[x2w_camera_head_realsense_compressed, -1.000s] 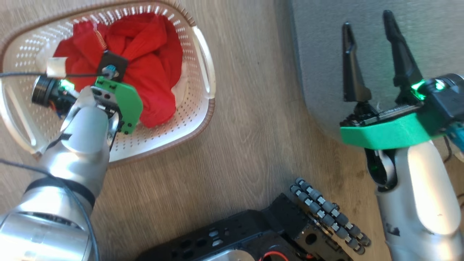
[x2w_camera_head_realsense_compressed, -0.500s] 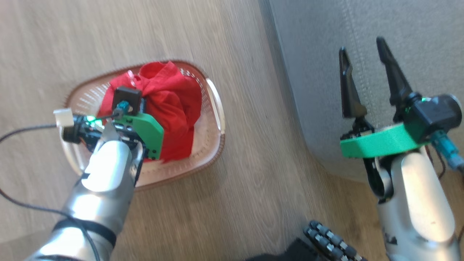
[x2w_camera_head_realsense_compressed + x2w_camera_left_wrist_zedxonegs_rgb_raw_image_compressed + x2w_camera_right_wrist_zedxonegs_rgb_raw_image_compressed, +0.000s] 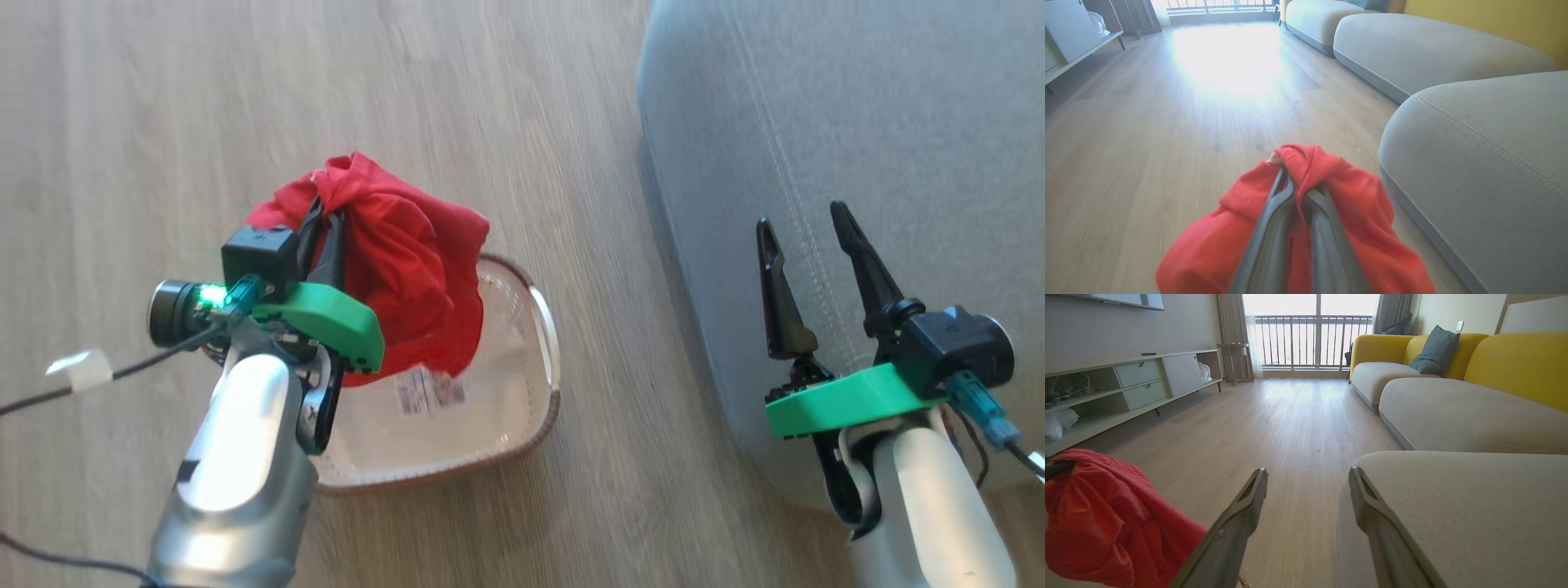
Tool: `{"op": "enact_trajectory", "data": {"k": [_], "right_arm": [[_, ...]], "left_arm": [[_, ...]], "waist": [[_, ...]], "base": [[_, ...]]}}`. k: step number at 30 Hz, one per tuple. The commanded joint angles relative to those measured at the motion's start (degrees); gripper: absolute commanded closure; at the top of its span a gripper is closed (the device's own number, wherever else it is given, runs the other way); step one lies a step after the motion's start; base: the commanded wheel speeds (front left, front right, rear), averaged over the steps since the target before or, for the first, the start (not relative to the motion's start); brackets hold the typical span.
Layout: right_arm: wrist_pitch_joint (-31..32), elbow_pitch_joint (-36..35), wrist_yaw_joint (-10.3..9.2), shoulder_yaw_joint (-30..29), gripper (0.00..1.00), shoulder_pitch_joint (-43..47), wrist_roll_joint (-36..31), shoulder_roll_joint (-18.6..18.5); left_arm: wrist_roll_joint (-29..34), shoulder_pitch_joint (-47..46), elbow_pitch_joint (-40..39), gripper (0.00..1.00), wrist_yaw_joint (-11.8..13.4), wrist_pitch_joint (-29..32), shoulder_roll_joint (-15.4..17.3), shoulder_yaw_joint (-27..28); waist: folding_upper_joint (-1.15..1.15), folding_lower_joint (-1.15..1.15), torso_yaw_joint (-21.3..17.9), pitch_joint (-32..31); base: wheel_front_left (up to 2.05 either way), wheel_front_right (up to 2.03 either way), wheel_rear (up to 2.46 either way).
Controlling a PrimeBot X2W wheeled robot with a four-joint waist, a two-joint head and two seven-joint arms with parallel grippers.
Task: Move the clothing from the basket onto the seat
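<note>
Left tool [image 3: 325, 224]: fingers pressed together, pinching a fold near the top of the clothing [image 3: 408, 261].
Clothing: bright red and bunched, it hangs from the left tool and drapes down both sides of the fingers.
Basket [image 3: 522, 445]: directly below the left tool, resting on the floor; cream-white with a brown rim. A label sticker [image 3: 430, 389] shows on its bottom, just under the hanging fabric.
Right tool [image 3: 800, 214]: fingers spread wide and holding nothing. It hovers well to the right of the left tool, over the near edge of the seat [image 3: 857, 122].
Seat: large, grey and rounded, with a line of pale stitching. It lies under and beyond the right tool, and to the right of the held clothing.
Floor [image 3: 245, 98]: pale wood planks between the two tools, stretching ahead of both.
Farther ahead of the right tool: more grey cushions [image 3: 1453, 412] with yellow backs, a dark pillow [image 3: 1435, 351], a low cabinet [image 3: 1139, 381] on the left and a balcony railing [image 3: 1310, 341].
</note>
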Motion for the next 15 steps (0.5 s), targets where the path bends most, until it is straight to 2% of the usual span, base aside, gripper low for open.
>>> {"op": "enact_trajectory", "data": {"k": [1,8,15], "right_arm": [[-0.36,-2.01,-0.01,1.56,0.0,0.24,0.02,-0.5],[-0.36,-1.45,-0.01,1.81,0.0,2.12,-0.12,-0.5],[-0.36,-1.11,-0.01,2.28,0.0,3.08,-0.97,-0.5]], "left_arm": [[0.91,0.17,-5.22,1.0,-0.29,-0.77,0.34,2.73],[1.77,3.35,-14.11,1.0,-1.11,-0.77,0.11,4.02],[0.2,5.52,-20.37,1.0,-0.6,-0.77,0.08,3.12]], "waist": [[-0.01,0.01,2.05,-4.91],[-0.01,0.01,2.92,-9.02],[-0.01,0.01,3.22,-11.69]], "base": [[0.0,0.0,0.0],[0.0,0.0,0.0],[0.0,0.0,0.0]]}}
